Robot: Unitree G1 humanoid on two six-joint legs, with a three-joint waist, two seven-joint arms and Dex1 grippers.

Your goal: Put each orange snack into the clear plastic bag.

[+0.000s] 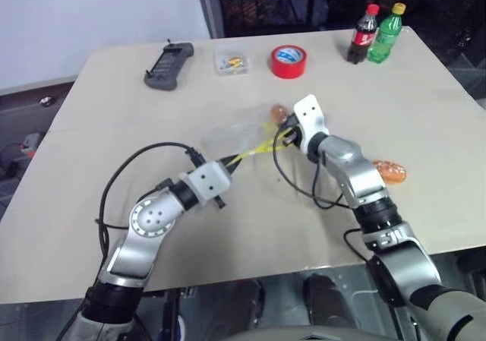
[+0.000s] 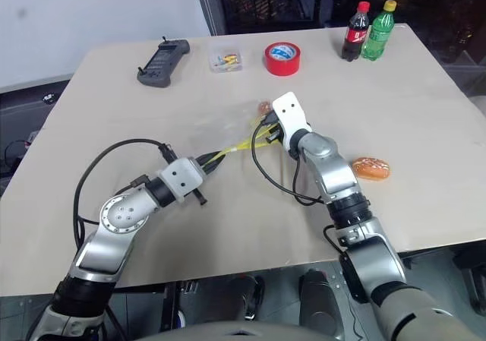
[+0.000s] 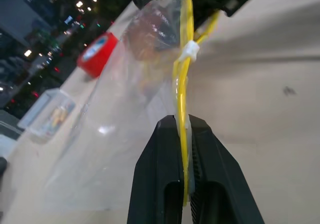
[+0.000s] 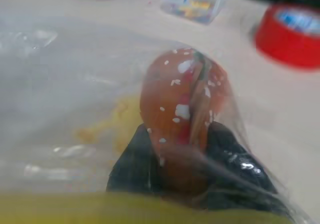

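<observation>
Head view: left gripper (image 1: 228, 164) clenched on clear plastic bag (image 1: 235, 140) at its yellow seal strip, likely propping the mouth open; second orange snack (image 1: 389, 172) waits on table (image 1: 425, 113).
Left wrist: strip pinched between fingers (image 3: 162, 159).
Right wrist: right gripper (image 4: 187, 149) grasps orange snack (image 4: 182, 114) inside the bag (print unreadable).

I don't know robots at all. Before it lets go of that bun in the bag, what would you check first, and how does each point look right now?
1. Left hand pinching the bag's yellow strip: ok.
2. Right hand holding a bun: ok.
3. Bun past the bag's mouth: ok, film lies over it in the right wrist view.
4. Bun deep enough to stay in: cannot tell.
5. Second bun bagged: not ok, on the table beside the right arm.
</observation>
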